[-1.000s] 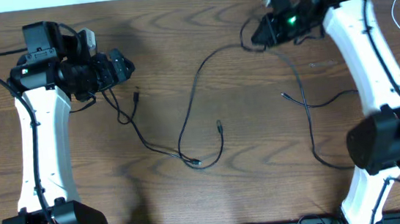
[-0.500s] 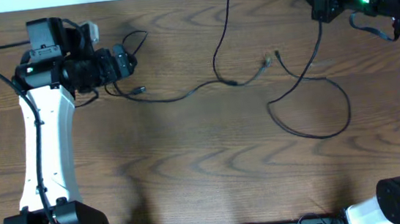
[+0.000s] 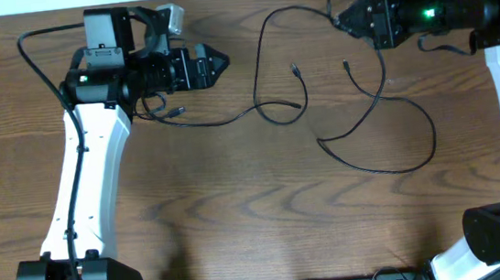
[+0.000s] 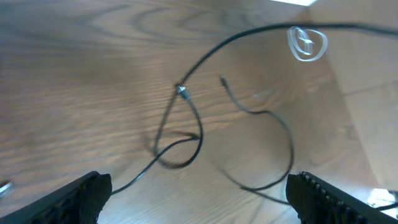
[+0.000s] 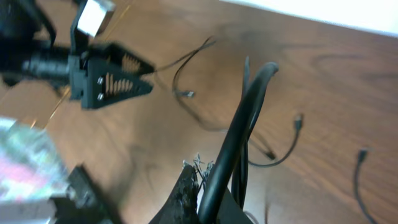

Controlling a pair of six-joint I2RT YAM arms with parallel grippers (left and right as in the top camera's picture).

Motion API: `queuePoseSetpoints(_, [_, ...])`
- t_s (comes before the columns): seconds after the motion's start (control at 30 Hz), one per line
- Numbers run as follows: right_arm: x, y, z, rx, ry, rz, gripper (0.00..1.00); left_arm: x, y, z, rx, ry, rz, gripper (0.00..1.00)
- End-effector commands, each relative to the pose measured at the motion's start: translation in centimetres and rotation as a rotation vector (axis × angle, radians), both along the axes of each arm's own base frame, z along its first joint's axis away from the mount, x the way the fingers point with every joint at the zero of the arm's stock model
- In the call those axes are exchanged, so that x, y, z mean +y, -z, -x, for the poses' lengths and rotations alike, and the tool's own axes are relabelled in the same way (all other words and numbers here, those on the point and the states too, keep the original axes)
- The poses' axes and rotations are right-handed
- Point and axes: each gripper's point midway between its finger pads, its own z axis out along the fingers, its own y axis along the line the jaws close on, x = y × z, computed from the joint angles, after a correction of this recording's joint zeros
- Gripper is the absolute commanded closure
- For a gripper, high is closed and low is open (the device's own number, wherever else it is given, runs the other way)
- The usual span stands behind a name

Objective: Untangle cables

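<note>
**Cables (image 3: 230, 120), thin black cords, sprawl over counter; one clamped at right**

Loose loops with small plug ends lie on the brown wood-grain counter (image 3: 239, 215). The left arm stretches up along the left side. The black left fingers (image 3: 217, 62) are spread wide, and the cords lie ahead of and below them. The right arm reaches in from the far right corner, and the right fingers (image 3: 341, 19) are pressed together on one cable that arcs upward.

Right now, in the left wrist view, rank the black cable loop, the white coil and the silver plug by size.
Largest first: black loop, white coil, silver plug. The coil lies farther from the camera, so it may really be bigger than it looks.
</note>
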Motion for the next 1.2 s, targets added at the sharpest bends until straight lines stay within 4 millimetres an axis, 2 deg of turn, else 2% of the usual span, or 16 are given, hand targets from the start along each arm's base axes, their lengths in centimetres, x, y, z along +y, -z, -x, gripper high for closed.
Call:
queuePoseSetpoints(0.0, [1.8, 1.4, 1.2, 0.001, -0.155, -0.016, 0.99, -2.7, -2.4, 0.8, -0.055, 0.113, 0.097, 0.05])
queuePoseSetpoints(0.1, [2.5, 2.5, 2.1, 0.015, -0.217, -0.011, 0.99, -4.2, -4.5, 1.4, -0.11, 0.21, 0.195, 0.05])
queuePoseSetpoints(0.17, [3.4, 2.9, 3.3, 0.004, -0.31, -0.025, 0.99, -5.1, -6.2, 1.9, -0.165, 0.288, 0.265, 0.04])
queuePoseSetpoints(0.33, [5.5, 2.7, 5.6, -0.048, -0.467, -0.06, 0.99, -5.9, -7.9, 3.0, -0.208, 0.382, 0.343, 0.04])
queuePoseSetpoints(0.53, [7.3, 2.5, 6.4, -0.09, -0.538, -0.059, 0.99, -6.5, -9.1, 4.4, -0.212, 0.471, 0.42, 0.04])
queuePoseSetpoints(0.73, [8.0, 1.8, 6.4, -0.127, -0.56, -0.091, 0.99, -6.9, -11.1, 6.3, -0.265, 0.606, 0.513, 0.04])
queuePoseSetpoints(0.9, [8.2, 1.6, 6.5, -0.128, -0.567, -0.107, 0.99, -7.3, -11.8, 7.3, -0.279, 0.667, 0.547, 0.07])
queuePoseSetpoints(1.0, [8.3, 1.3, 6.5, -0.136, -0.575, -0.124, 0.99, -8.8, -11.7, 8.1, -0.289, 0.709, 0.542, 0.09])
queuePoseSetpoints(1.17, [8.4, 1.2, 6.6, -0.137, -0.578, -0.13, 0.99, -10.2, -11.1, 7.9, -0.301, 0.706, 0.505, 0.15])
